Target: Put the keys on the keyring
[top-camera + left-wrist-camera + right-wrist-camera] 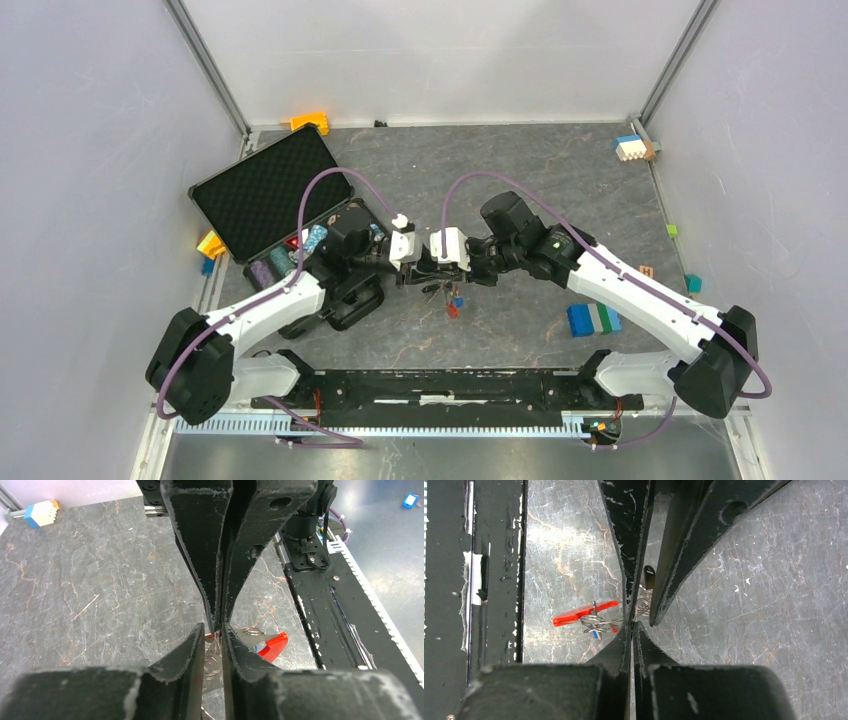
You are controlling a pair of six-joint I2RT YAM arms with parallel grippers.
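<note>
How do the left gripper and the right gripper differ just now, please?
The left gripper has its jaws slightly apart, with the chain of the keyring between them; the right gripper has them pressed shut. The left gripper reaches from the left, the right gripper from the right. Both meet tip to tip over the table.

White links (pixel 640 290), black joints (pixel 205 365), purple cables (pixel 310 200), scuffed black end effectors (pixel 213 630) (pixel 632 626)

A grey marbled tabletop (pixel 560 180) sat enclosed by plain pale walls (pixel 430 50) with metal corner posts (pixel 208 65). An open black foam-lined case (pixel 265 190) lay on it; right of the case, well apart, coloured blocks (pixel 593 319) were scattered under even light
</note>
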